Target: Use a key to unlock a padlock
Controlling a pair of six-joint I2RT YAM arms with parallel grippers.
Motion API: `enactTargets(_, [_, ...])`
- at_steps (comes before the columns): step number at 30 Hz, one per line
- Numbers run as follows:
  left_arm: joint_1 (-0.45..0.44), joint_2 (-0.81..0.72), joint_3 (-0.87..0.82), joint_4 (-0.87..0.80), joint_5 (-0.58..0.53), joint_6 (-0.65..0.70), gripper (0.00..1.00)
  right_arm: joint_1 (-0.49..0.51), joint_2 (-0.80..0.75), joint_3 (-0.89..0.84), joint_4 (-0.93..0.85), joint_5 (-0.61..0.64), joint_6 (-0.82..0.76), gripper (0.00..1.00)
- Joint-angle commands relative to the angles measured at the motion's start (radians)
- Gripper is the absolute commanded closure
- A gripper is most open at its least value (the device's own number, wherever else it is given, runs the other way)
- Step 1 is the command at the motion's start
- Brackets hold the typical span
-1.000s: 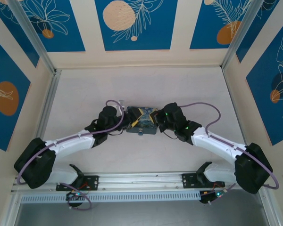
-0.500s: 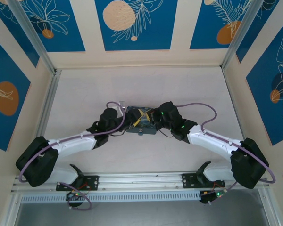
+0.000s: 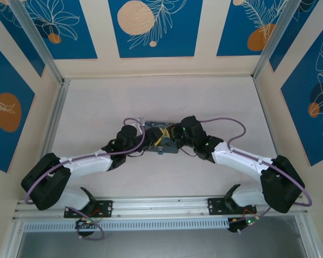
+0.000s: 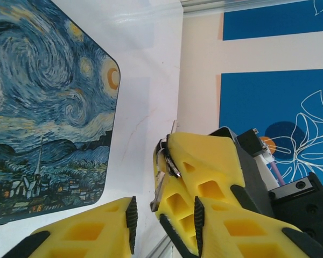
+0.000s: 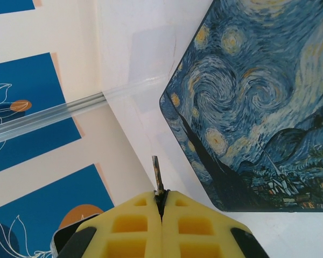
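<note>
Left gripper (image 4: pixel 164 221) has its jaws parted and we see nothing clamped between them. The Starry-Night box (image 4: pixel 48 107) lies flat just left of its fingers. Where the two grippers meet over the box, the padlock (image 3: pixel 160 151) sits on the near side of their tips at the box's near edge, too small for detail. Right gripper (image 5: pixel 161 200) is clenched on the key (image 5: pixel 158 174), whose blade pokes out past its tips, with the box off to its right.
</note>
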Motion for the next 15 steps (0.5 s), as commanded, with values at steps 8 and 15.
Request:
enactTargets(8, [-0.016, 0.013, 0.03, 0.031, -0.03, 0.002, 0.77, 0.008, 0.002, 0.012, 0.02, 0.013, 0.027, 1.0])
enactTargets(15, [-0.017, 0.014, 0.036, 0.018, -0.042, 0.013, 0.88, 0.011, 0.002, 0.009, 0.022, 0.008, 0.03, 1.0])
